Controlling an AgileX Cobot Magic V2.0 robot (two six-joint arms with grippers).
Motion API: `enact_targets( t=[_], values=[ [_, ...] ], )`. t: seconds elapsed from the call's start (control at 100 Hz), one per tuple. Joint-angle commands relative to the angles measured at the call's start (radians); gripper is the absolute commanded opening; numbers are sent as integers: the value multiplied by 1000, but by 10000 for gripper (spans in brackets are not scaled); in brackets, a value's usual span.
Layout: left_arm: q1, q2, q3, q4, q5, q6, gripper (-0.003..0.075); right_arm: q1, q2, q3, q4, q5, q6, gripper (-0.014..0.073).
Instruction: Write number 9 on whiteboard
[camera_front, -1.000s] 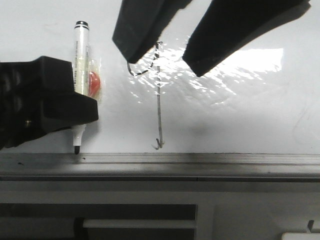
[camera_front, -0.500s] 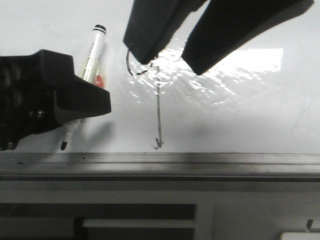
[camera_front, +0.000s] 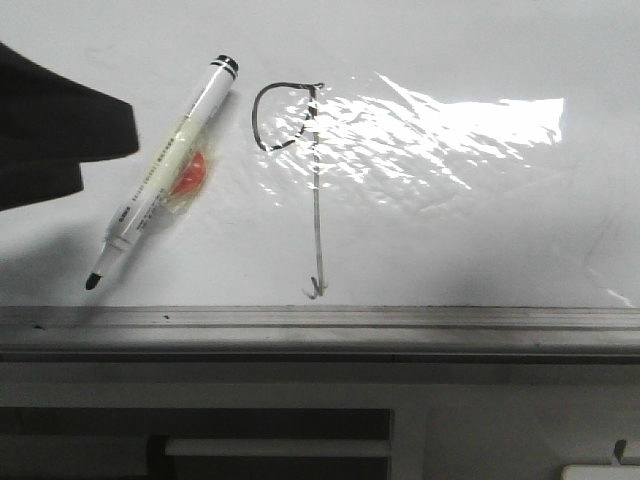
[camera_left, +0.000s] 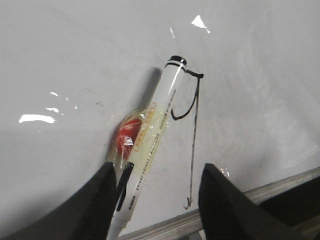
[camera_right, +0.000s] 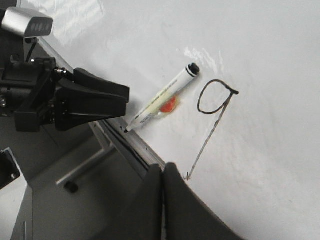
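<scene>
The number 9 is drawn in black on the whiteboard: a small loop on top and a long stem ending in a tiny hook. It also shows in the left wrist view and the right wrist view. A white marker lies slanted and uncapped on the board left of the 9, tip toward the rail. My left gripper is open and empty, and the marker lies loose beside one finger. My right gripper is shut and empty, raised well above the 9.
A red blob under clear tape sticks to the marker's barrel. A grey metal rail runs along the board's near edge, with a dark cabinet front below it. The left arm's dark body sits beyond the rail.
My left gripper let go of the marker, which tipped over onto the board, and drew back to the left. My right gripper rose out of the front view, uncovering the loop of the 9.
</scene>
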Motion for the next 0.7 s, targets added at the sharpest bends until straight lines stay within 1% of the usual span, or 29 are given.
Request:
enact_targets(
  t=[0.0, 0.02, 0.04, 0.06, 0.09, 0.1, 0.12, 0.19, 0.27, 0.35, 0.48, 0.58, 0.69],
  values=[
    [2, -87, 11, 37, -60, 1, 225, 2, -110, 76, -31, -163, -3, -62],
    [2, -102, 17, 42, -58, 1, 197, 2, -138, 103, -31, -183, -3, -62],
    [2, -126, 26, 44, -56, 1, 150, 2, -168, 132, -31, -203, -3, -62],
    [1, -158, 37, 49, -50, 1, 87, 2, -209, 161, -31, -230, -3, -62],
    [-3, -182, 45, 51, -48, 1, 39, 2, -240, 200, -39, -251, -3, -62],
    [-3, -198, 51, 53, -45, 1, 8, 2, -262, 210, -41, -265, -3, -62],
    [-6, -223, 58, 56, -40, 1, -20, 2, -295, 239, -46, -286, -3, -62],
    [-17, -304, 77, 104, -8, 1, -20, 2, -394, 337, -75, -357, -3, -62],
    [-32, -393, 93, 204, 62, 1, -20, 2, -533, 444, -91, -409, -4, -62],
    [-36, -462, 102, 260, 152, 1, -20, 2, -637, 532, -90, -406, -4, -62],
    [-36, -548, 104, 265, 280, 1, -20, 2, -787, 629, -90, -383, -4, -62],
    [-36, -575, 104, 263, 345, 1, -20, 2, -777, 658, -87, -393, -4, -62],
    [-38, -575, 104, 210, 356, 1, -20, 2, -771, 660, -84, -397, -4, -62]
  ],
)
